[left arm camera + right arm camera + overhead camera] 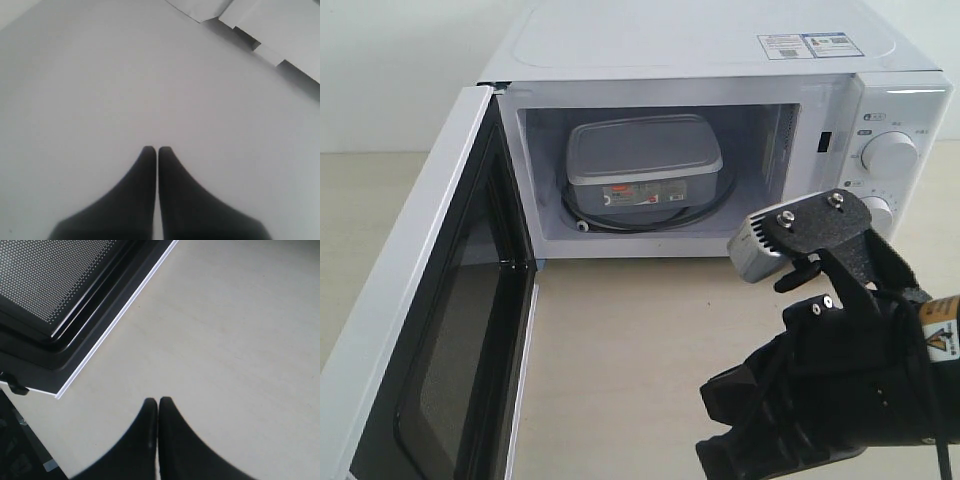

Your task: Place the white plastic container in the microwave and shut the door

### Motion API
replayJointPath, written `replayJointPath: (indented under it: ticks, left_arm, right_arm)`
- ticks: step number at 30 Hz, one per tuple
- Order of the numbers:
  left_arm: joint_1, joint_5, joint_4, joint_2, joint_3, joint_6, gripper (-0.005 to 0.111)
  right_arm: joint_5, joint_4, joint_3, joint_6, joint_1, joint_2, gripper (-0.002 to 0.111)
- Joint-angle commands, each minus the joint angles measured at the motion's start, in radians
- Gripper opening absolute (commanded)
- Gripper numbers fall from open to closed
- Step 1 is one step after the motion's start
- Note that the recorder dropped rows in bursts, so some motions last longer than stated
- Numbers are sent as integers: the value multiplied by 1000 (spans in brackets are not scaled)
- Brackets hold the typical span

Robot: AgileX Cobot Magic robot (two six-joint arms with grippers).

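Note:
The white plastic container point(642, 165) sits inside the microwave point(720, 60) on the glass turntable point(710, 205), its red-marked label facing out. The door point(440, 330) stands wide open at the left, dark window and black inner frame showing; its inner frame point(60, 305) also fills a corner of the right wrist view. My right gripper point(158, 401) is shut with nothing in it, above the pale tabletop beside the door's edge; the right arm point(820, 380) is at the lower right of the exterior view. My left gripper point(156, 149) is shut and empty, pointing up at a plain grey surface.
Two round dials point(890, 155) sit on the microwave's right panel, close behind the right arm. Beige tabletop point(650, 350) lies in front of the oven between door and arm. White angular edges point(265, 30) show at one corner of the left wrist view.

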Motion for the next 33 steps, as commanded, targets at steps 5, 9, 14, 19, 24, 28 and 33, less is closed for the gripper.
replayJointPath:
  ticks: [5,9,14,19,24,28,33]
  left_arm:
    - [3,832,152,82,-404,-214,4]
    - [3,1222,164,231,-568,-233,4]
    - [1,1476,7,417,-580,-68,4]
    - [1,1431,-190,519,-580,291,4]
    - [1,1488,-252,517,-584,317,4]
    - [1,1540,-365,530,-587,531,4]
    - [1,1712,-409,626,-648,731,4]
  right_arm:
    - [4,-1,-6,1,1,-9,0]
    - [4,-1,-6,1,1,-9,0]
    - [4,-1,-6,1,1,-9,0]
    - [4,-1,-6,1,1,-9,0]
    - [4,-1,-6,1,1,-9,0]
    - [4,-1,-6,1,1,-9,0]
    - [4,-1,-6,1,1,-9,0]
